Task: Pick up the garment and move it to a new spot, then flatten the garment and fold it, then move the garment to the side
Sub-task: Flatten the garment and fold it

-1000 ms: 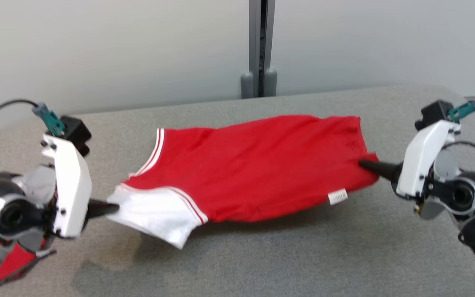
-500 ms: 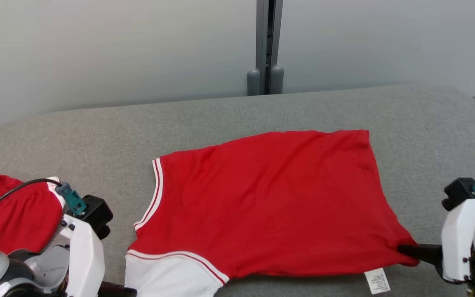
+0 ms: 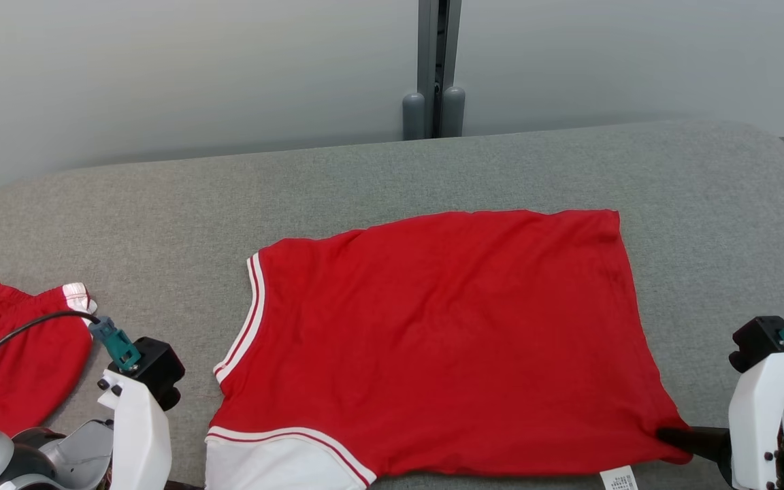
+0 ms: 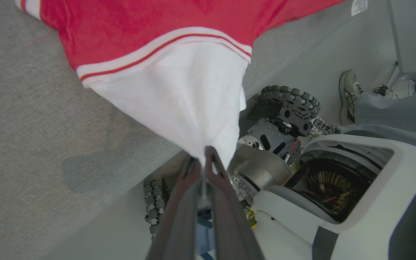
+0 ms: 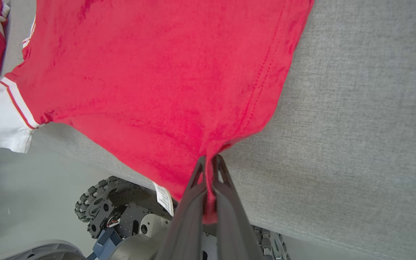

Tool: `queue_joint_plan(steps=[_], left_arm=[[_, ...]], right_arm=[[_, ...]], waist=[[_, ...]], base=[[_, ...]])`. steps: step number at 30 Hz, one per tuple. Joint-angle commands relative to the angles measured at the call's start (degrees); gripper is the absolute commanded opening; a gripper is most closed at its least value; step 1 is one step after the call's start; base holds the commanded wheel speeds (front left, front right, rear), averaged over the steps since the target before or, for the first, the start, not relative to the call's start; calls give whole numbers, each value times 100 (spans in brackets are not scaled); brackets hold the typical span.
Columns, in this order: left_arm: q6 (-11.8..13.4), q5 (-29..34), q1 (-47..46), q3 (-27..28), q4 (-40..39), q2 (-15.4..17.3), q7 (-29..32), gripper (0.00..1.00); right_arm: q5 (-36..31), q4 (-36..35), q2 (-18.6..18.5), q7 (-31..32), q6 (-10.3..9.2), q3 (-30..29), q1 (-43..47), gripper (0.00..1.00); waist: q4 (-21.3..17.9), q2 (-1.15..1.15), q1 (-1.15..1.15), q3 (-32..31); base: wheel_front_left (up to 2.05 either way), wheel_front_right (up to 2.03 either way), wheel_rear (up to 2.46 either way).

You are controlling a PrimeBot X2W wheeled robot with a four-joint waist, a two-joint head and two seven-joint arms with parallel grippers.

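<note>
**A:** Where's the garment?

**B:** The red T-shirt (image 3: pixel 433 327) lies spread on the grey desk (image 3: pixel 433 163), mostly smooth, with its near edge right at the desk's front edge. The white sleeve (image 4: pixel 179 101) reaches out past that edge.

**A:** And the grips?

**B:** The left end effector (image 4: pixel 204 151) is pinched together on the sleeve's tip. The right end effector (image 5: pixel 209 159) is clamped on the hem corner (image 5: pixel 229 141), next to the care label (image 3: pixel 620 478).

**A:** Arm pose?

**B:** Both wrists sit low at the near edge, one at each end of the shirt. The fingers point mostly down and lean inward toward each other.

**A:** How would you finish the flattening?

**B:** I'd pull evenly outward so the cloth draws taut without skewing. Then I'd carry both corners a little further onto the desk, so the sleeve doesn't hang off. Both ends should go down together, and I'd let go only once the fabric rests flat. I'd also steer clear of the second red garment (image 3: pixel 11 354) on the left.
</note>
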Motion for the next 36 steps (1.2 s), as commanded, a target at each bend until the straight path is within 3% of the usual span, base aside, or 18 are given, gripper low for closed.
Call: queue_joint_plan(steps=[1,17,27,36], left_arm=[[3,-41,27,2,18,10,18,0],[-56,97,-798,143,694,-368,160,0],[-216,400,-1653,230,1658,-886,-6,0],[-478,666,-2405,292,2668,-1356,-252,0]], right_arm=[[-57,-40,22,37,3,-44,39,0],[-504,-251,817,414,3,-964,-413,0],[-589,-49,1286,292,3,-1601,-883,0],[-643,222,1536,140,3,-1781,-1283,0]], waist=[[2,0,0,19],[-157,0,0,457],[-378,0,0,925],[-481,0,0,1321]], base=[[0,0,0],[0,0,0],[0,0,0],[0,0,0]])
